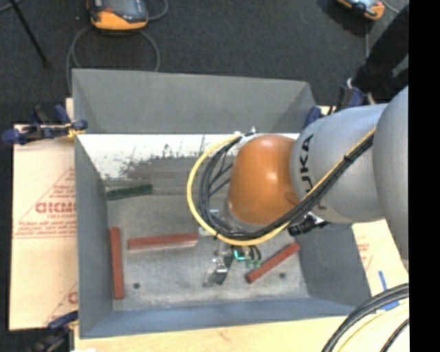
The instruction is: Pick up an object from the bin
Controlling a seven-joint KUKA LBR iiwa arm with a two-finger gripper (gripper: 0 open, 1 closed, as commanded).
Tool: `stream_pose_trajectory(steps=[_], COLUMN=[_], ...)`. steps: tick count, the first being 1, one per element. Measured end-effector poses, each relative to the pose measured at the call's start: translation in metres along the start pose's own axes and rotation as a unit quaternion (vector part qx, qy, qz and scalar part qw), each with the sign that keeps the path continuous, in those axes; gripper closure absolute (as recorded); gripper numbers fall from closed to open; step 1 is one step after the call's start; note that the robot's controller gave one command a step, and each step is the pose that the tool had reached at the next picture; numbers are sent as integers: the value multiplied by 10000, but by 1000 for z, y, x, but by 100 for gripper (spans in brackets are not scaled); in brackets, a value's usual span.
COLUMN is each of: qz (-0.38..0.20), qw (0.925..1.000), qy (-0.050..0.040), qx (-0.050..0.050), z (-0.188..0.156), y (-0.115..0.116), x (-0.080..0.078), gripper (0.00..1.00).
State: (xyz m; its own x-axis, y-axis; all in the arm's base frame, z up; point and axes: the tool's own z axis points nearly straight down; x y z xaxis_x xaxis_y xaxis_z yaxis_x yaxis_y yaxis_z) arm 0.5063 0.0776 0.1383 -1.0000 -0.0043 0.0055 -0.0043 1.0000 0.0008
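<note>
Gripper (pixel 218 269) is hanging low over the front middle of the bin (pixel 93 206) floor, below the orange wrist cover (pixel 261 180). Spread or closed: cannot tell from this angle.

Nearest thing is the slanted red stick (pixel 273 263). It is lying flat just to the right of the gripper. Its long axis is running on a diagonal, with the upper end pointing to the back right and the lower end pointing to the front, toward the gripper. Cannot tell whether the two are touching.

The second red stick (pixel 163 241) is lying left of the gripper, long axis running across the bin. The third red stick (pixel 117 263) is lying beside the left wall, long axis running front to back. The dark green stick (pixel 129 192) is lying at the back left, nearly crosswise, well apart from the gripper.

The bin floor is grey metal and is showing scuffs, with dark speckling on the back wall. The grey arm (pixel 344 172) is reaching in from the right, with yellow and black cables (pixel 196 185) looping round the cover.

The bin is sitting on a tan board. An orange-and-black device (pixel 118 14) is sitting behind it.
</note>
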Motion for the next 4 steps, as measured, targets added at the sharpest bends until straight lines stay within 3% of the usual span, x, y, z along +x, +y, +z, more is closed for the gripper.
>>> stream_pose_trajectory(steps=[1, 2, 3, 4], qz=[12, 56, -260, -257], qw=[10000, 10000, 9997, 9997], qy=[-38, -81, -49, -49], qx=[-4, -9, 2, 1], z=[-4, 35, 56, 56], y=[0, 2, 22, 22], x=[-2, -56, -58, -58], gripper=[0, 0, 100, 100])
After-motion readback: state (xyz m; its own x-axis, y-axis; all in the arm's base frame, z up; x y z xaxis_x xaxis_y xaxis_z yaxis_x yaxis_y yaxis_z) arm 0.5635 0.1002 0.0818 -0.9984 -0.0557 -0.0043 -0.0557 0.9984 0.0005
